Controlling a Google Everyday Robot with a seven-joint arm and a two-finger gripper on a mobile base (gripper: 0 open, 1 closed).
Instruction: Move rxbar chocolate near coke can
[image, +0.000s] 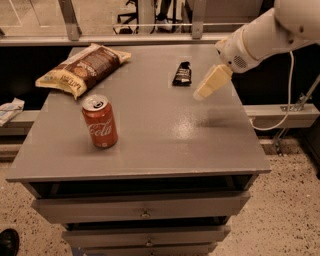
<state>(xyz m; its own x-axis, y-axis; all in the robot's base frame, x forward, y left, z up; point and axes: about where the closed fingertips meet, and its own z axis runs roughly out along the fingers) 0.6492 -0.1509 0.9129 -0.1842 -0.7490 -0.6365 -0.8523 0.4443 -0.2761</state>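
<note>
The rxbar chocolate (182, 73) is a small flat black wrapper lying on the far middle of the grey cabinet top (165, 135). The coke can (100, 121) stands upright at the front left, red with white script. My gripper (206, 86) hangs above the tabletop, just right of the rxbar and a little nearer to me, on the white arm that reaches in from the upper right. It holds nothing that I can see.
A brown-and-yellow chip bag (82, 68) lies at the far left corner. Drawers (142, 207) sit below the front edge. A rail (150, 25) runs behind the table, and a cable (287, 107) hangs at the right.
</note>
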